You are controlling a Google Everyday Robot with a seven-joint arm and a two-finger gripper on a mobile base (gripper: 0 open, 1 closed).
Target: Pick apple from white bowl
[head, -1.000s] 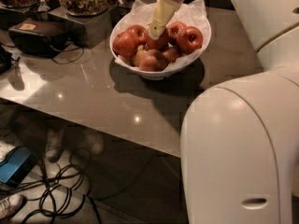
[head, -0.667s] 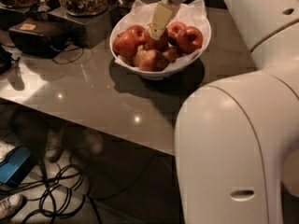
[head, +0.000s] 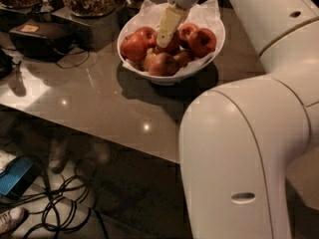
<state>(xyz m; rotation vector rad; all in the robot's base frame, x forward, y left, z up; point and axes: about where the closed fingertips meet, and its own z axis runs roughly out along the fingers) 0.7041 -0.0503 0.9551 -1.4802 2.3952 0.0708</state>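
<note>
Camera view: pincer (head: 164, 38), grip unclear, beside red-orange, softly shiny apple (head: 133, 47) in white bowl (head: 167, 78).

The robot's white arm (head: 239, 148) is filling the right side of the view, stretching away toward the top, where the gripper (head: 166, 31) is pointing steeply downward at top centre.

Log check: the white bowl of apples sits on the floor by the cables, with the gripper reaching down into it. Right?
No. The camera view shows the white bowl on the grey table, not the floor; the gripper does reach down into it.
</note>
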